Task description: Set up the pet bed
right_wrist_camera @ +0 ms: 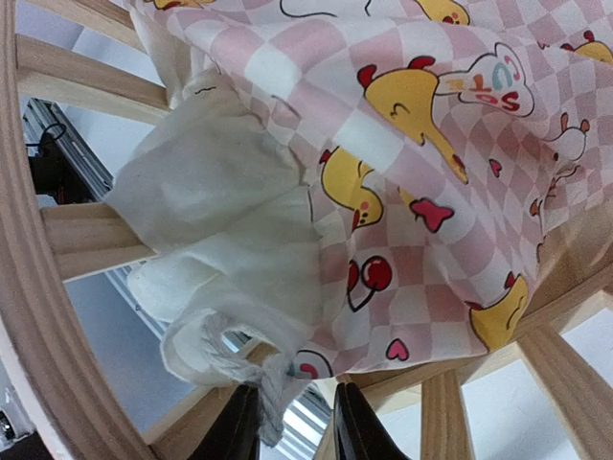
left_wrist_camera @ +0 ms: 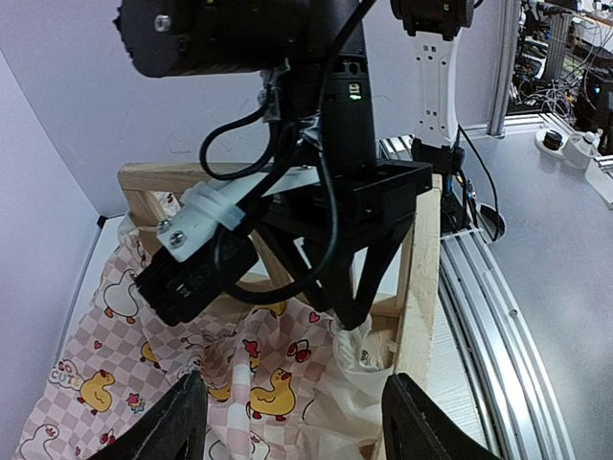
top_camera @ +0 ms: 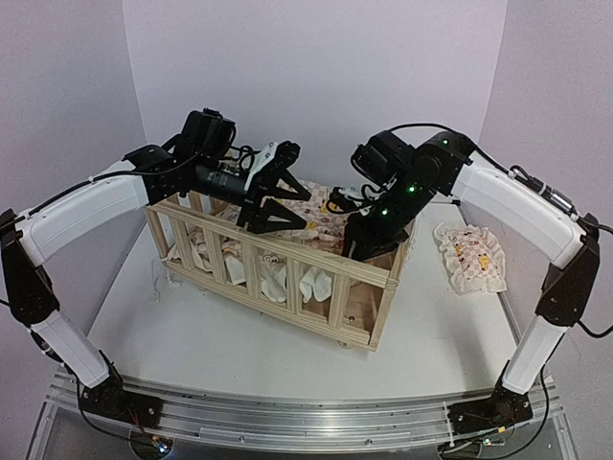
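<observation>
The pet bed (top_camera: 287,287), a light-wood crib with slatted sides, stands mid-table. A pink checked duck cushion (top_camera: 316,218) lies inside it. My left gripper (top_camera: 299,209) hovers open over the bed's middle; the left wrist view has its fingers (left_wrist_camera: 177,422) wide apart above the cushion (left_wrist_camera: 259,383), holding nothing. My right gripper (top_camera: 362,247) reaches down into the bed's right end by the rail (left_wrist_camera: 421,278). In the right wrist view its jaws (right_wrist_camera: 295,431) stand slightly apart. The cushion's white corner tie (right_wrist_camera: 273,402) hangs against one finger, not pinched.
A small matching pillow (top_camera: 469,257) lies on the table right of the bed. The bed's slats (right_wrist_camera: 86,240) close in around the right gripper. Purple walls back the table, and the arm bases sit on a rail at the near edge.
</observation>
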`<state>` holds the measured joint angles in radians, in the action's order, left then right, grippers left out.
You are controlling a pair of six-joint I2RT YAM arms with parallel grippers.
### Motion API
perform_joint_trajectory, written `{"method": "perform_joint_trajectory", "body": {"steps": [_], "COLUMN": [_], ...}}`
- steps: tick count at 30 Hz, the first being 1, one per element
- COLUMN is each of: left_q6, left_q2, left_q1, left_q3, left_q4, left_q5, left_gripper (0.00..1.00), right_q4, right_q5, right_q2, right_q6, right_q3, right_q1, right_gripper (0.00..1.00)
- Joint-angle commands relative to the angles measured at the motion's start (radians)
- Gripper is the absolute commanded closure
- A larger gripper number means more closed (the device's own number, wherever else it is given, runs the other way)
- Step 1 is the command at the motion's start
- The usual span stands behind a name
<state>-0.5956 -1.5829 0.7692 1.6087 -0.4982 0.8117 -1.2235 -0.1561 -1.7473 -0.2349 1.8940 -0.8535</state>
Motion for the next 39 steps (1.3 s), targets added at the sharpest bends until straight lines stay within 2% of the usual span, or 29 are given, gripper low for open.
{"method": "perform_joint_trajectory", "body": {"steps": [1,5,16,22,27,30,36,39], "left_q6": [-0.015,-0.031,-0.031,0.149,0.278,0.242,0.009,-0.058], "left_q2": [0.052,0.061,0.051,-0.041,-0.219,-0.309,-0.391,-0.438], "left_q1": [0.016,0.025,0.039,0.042,0.057,0.082,0.154,0.159], "left_q3": [-0.024,-0.026,-0.030,0.042,0.217,0.322,0.354,0.376], "left_q4": [-0.011,-0.013,-0.015,0.047,-0.017,-0.105,-0.245,-0.307], "left_q5": [-0.006,-0.012,-0.035,-0.074,-0.115,-0.150,-0.263,-0.314], "left_gripper": [0.37,0.37,0.38,0.40,0.42,0.42,0.34,0.32], "right_q4": [-0.150,-0.130,-0.075,-0.045,-0.017,-0.015,-0.014,0.009], "right_q5": [0.108,0.156,0.353,0.312,0.372,0.415,0.418,0.389], "right_q2": [-0.034,-0.009,0.136,0.204,0.350,0.442,0.587,0.623], "right_q6": [0.028,0.034,-0.018,-0.077,-0.152,-0.207,-0.307,-0.339], "right_q3": [0.087,0.167,0.122,0.081,-0.093,-0.191,-0.400,-0.483], "right_q1": [0.010,0.010,0.010,0.010,0.012,0.013,0.022,0.027], "right_gripper": [0.68,0.60,0.66,0.62,0.61,0.60,0.56,0.55]}}
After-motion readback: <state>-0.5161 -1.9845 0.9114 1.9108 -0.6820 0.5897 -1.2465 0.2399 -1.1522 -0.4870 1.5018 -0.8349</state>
